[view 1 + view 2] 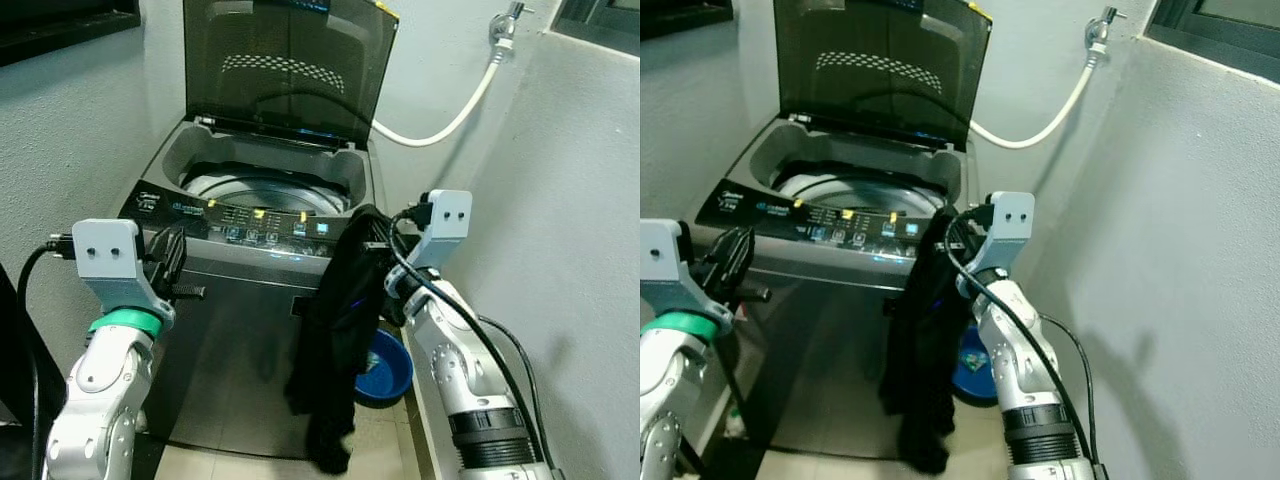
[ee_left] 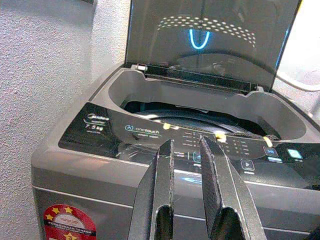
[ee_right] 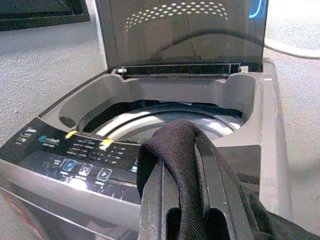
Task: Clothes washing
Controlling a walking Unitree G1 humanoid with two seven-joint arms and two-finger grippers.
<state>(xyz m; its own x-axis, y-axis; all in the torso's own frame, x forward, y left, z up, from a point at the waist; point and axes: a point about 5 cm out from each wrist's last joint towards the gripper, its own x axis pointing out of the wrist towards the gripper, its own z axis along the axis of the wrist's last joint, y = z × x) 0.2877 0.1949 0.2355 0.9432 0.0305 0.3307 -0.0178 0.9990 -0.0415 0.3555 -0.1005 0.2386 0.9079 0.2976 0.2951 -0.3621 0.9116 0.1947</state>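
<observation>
Washing machine [image 1: 250,300]: top-loading, dark grey, centre of the frame, standing between two pale walls. Lid [image 1: 285,65] raised upright at the back, tinted and see-through. Drum opening [image 1: 265,188] in view beneath it, metal rim visible; contents cannot be made out.

Control panel [image 1: 240,222]: glossy black strip along the front edge of the machine top, with small yellow markers and lit buttons.

Black garment [image 1: 335,340]: long dark cloth, centre-right of the frame, hanging down in front of the machine's right front corner, its lower end near the floor. Its upper fold is draped over and between the fingers of the right claw.

Right claw [image 3: 192,170]: raised at the right end of the control panel, fingers slightly apart with the garment caught between them.

Left claw [image 2: 185,170]: lower left of the frame, level with the machine's front left corner, fingers narrowly parted, nothing in them, pointing at the control panel.

Blue basin [image 1: 385,365]: on the floor to the right of the machine, partly behind the garment.

White hose [image 1: 450,110]: runs from a wall tap [image 1: 505,25], upper right, down behind the machine.
</observation>
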